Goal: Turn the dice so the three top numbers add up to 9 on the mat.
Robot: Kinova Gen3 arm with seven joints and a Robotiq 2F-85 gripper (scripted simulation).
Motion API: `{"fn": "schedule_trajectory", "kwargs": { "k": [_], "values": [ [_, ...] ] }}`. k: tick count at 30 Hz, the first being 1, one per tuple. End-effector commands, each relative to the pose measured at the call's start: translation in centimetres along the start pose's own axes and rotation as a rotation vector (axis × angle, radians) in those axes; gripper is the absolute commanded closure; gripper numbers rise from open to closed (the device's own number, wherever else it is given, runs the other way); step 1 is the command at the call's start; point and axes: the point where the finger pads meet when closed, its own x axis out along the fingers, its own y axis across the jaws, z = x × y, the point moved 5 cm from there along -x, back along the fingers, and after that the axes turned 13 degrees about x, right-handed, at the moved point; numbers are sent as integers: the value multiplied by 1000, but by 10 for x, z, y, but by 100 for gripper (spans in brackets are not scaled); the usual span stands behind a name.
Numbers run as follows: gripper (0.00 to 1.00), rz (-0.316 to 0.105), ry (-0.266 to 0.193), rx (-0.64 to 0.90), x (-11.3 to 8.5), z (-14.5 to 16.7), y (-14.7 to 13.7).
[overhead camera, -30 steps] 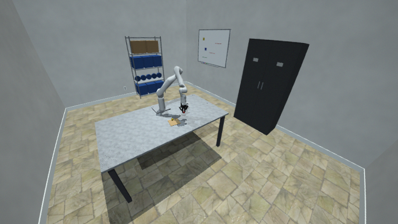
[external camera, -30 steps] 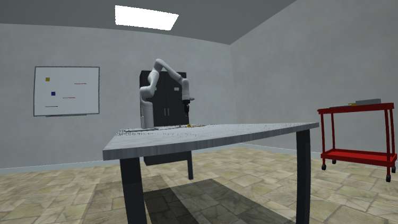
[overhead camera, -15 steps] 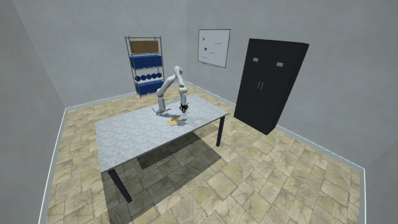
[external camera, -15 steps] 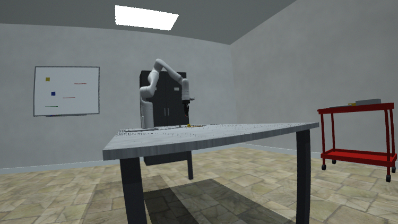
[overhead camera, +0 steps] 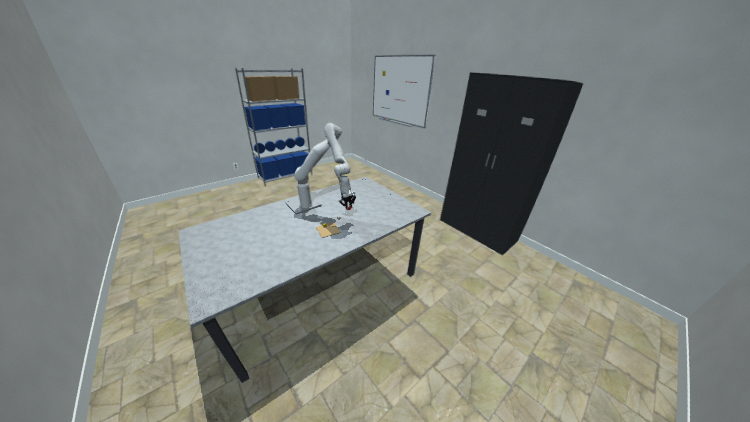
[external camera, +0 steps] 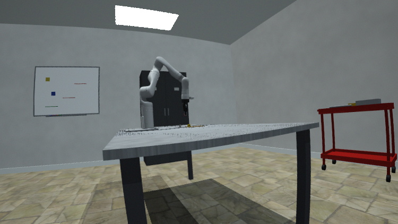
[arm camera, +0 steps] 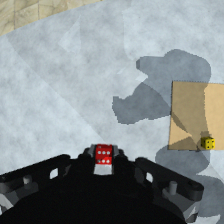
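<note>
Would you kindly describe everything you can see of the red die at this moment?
The red die is a small cube with white pips, plain and hard-looking. It is clamped between the fingers of the black end effector, held in the air above the grey table, not resting on anything. The face turned to the wrist camera shows six pips in two rows of three; the other faces are hidden. It hangs off to one side of the tan mat, where a yellow die lies.

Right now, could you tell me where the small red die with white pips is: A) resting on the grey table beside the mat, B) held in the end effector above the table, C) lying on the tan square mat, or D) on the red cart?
B: the small red die with white pips sits clamped in the end effector, raised above the grey table, apart from the tan square mat.
</note>
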Motion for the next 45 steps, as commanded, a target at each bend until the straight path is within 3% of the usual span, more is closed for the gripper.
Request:
{"fn": "schedule_trajectory", "kwargs": {
  "k": [1,7,9,14,20,21,23,26,29,30,31,32,33,34,35,36,37,39,40,43,45],
  "values": [
    [85,-61,-15,24,-12,0,-3],
    [85,-220,-63,63,-41,10,-20],
    [85,-220,-63,63,-41,10,-20],
    [85,-388,-97,92,-81,20,-37],
    [85,-620,-113,110,-151,37,-53],
    [85,-620,-113,110,-151,37,-53],
    [85,-701,-109,109,-179,45,-56],
    [85,-701,-109,109,-179,45,-56],
    [85,-822,-94,100,-223,60,-58],
    [85,-822,-94,100,-223,60,-58],
    [85,-861,-86,95,-238,66,-58],
    [85,-861,-86,95,-238,66,-58],
    [85,-900,-76,88,-253,72,-58],
    [85,-900,-76,88,-253,72,-58],
    [85,-937,-65,80,-268,79,-57],
    [85,-937,-65,80,-268,79,-57],
    [85,-974,-52,70,-283,87,-57],
    [85,-974,-52,70,-283,87,-57],
    [85,-1009,-38,60,-298,96,-55],
    [85,-1009,-38,60,-298,96,-55],
    [85,-1074,-5,35,-325,115,-53]
  ]
}}
